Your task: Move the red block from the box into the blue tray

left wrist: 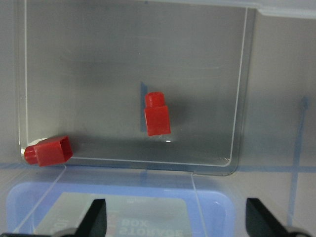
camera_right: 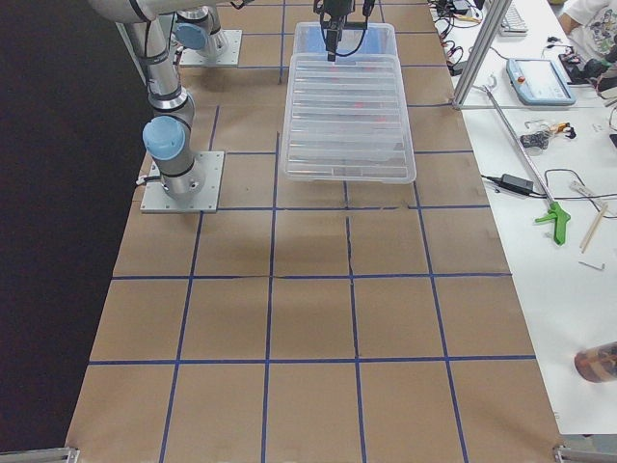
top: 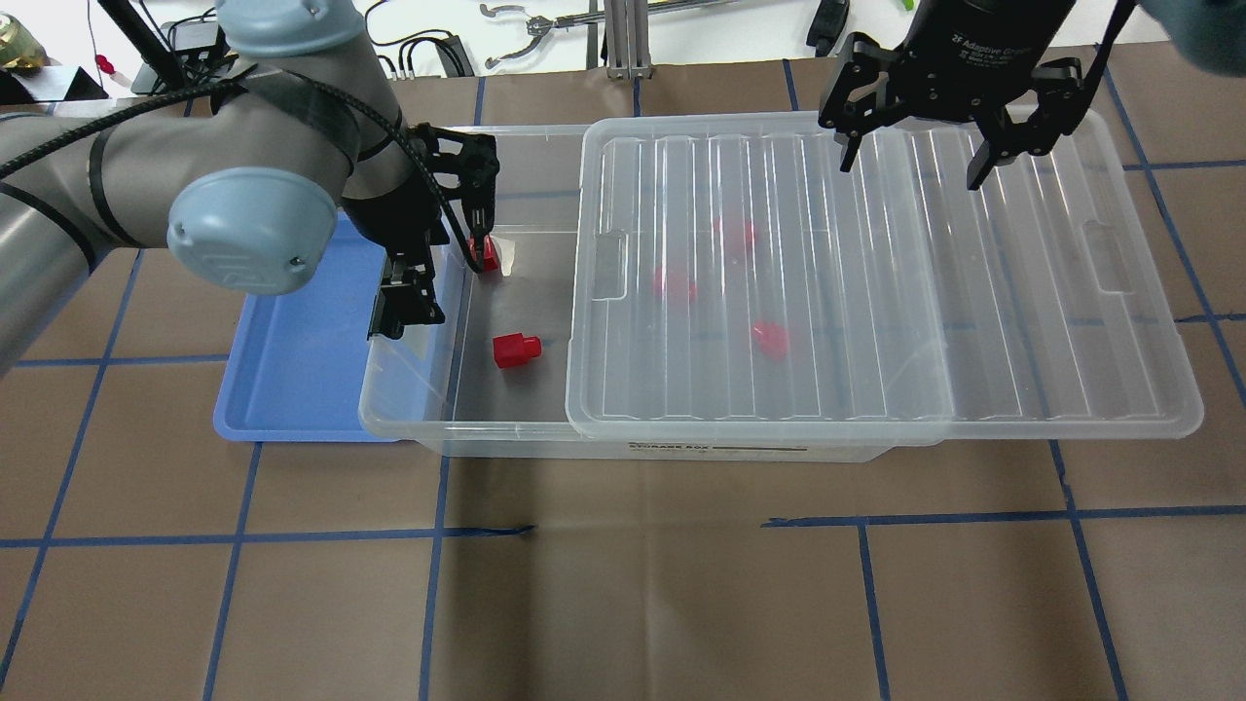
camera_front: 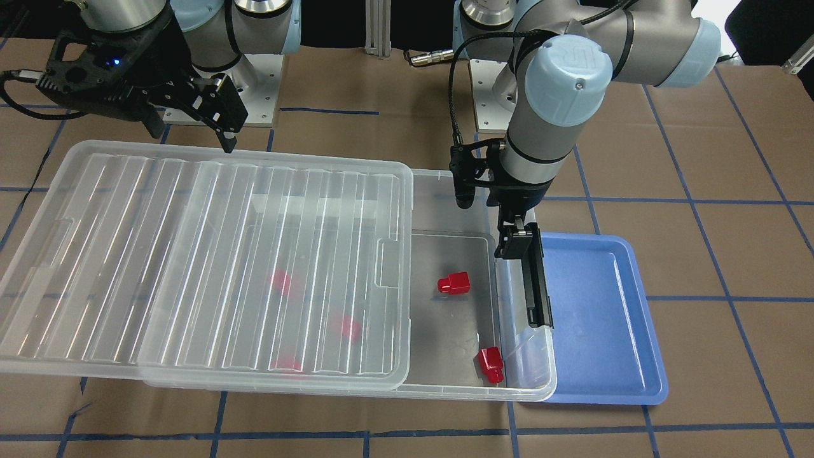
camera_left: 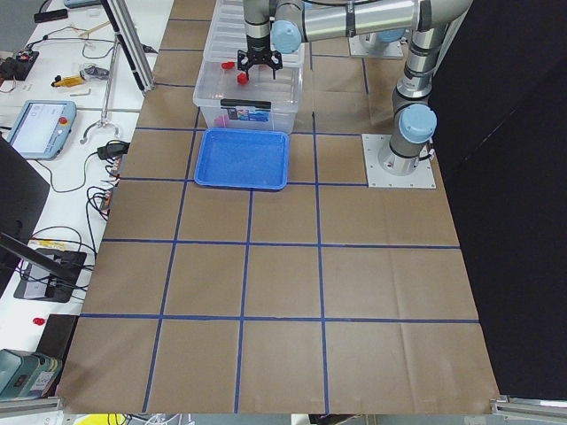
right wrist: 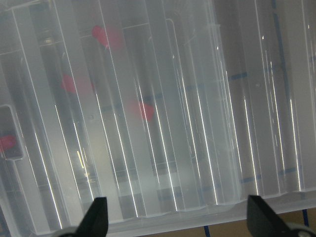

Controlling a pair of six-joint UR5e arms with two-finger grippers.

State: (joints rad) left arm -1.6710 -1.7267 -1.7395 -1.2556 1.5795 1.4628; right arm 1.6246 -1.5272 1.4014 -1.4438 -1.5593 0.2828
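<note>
Left claw (top: 436,282) spread wide, hovering over the open end of the box (top: 506,438) | red block (left wrist: 157,116) loose on box floor, blue tray (top: 292,389) just beside box | probably light, stiff, slick plastic; pinch wider body's flat sides, not stub

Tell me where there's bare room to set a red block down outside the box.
The blue tray lies entirely bare, bordered on one side by the box. The box's uncovered end is tighter: one red block sits mid-floor, another in a corner. The lid covers the rest.
</note>
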